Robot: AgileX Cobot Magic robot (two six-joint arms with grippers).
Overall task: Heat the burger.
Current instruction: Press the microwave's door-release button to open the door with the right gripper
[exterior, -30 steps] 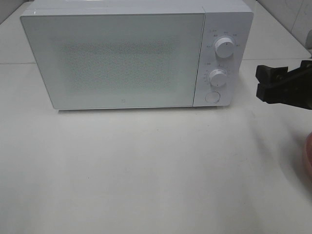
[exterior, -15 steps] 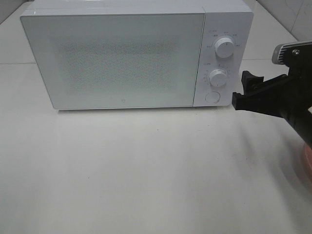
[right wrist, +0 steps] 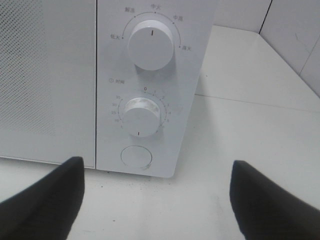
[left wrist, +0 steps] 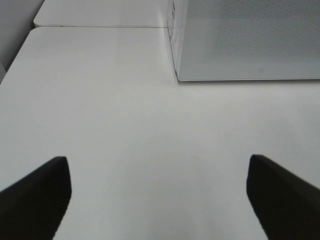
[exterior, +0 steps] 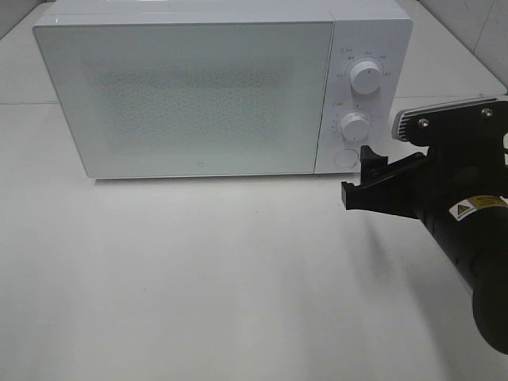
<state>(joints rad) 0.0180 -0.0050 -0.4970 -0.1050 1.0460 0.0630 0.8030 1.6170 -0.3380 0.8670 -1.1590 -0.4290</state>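
The burger is out of view in every frame. A white microwave (exterior: 190, 95) stands at the back of the table with its door shut. My right gripper (exterior: 357, 176) hangs open and empty just in front of and to the right of the microwave's control panel. In the right wrist view the right gripper (right wrist: 157, 200) faces the round door button (right wrist: 136, 156), with the timer knob (right wrist: 141, 117) and the power knob (right wrist: 151, 44) above it. My left gripper (left wrist: 157, 200) is open and empty over bare table, with the microwave's left front corner (left wrist: 176, 75) ahead of it.
The white table (exterior: 198, 278) spreads wide in front of the microwave. A seam between table panels (exterior: 444, 99) runs behind the right arm. Its black body (exterior: 468, 230) fills the right side of the high view.
The right arm has swung in from the right edge toward the microwave's control panel. It now covers the pink rim that showed at the right edge before.
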